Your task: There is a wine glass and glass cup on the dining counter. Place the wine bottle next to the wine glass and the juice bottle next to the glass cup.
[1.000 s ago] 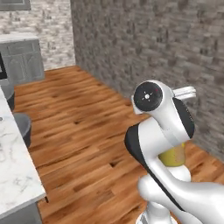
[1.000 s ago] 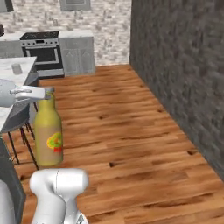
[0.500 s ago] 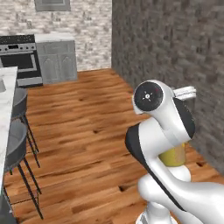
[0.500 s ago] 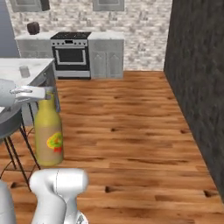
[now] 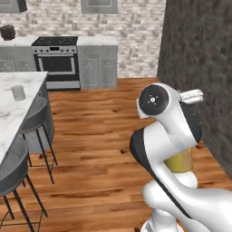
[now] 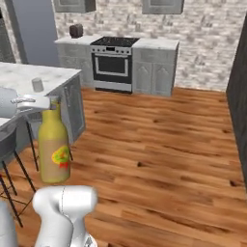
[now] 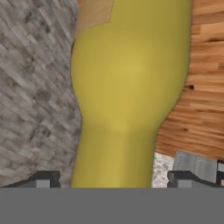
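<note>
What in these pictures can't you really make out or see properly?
- Juice bottle: in the left base view the white arm hides all but a yellow strip.
- Gripper: the hand view shows fingertips flanking the bottle's neck; actual contact can't be judged.
- Glass cup: too small for detail.
- Dining counter: cut off by the left edge.

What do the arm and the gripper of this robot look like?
The arm is glossy white with rounded, thick links and dark, nearly black bands at the joints. One joint ends in a round dark cap with a small pale centre. The gripper has two small dark fingertips with grey pads.
</note>
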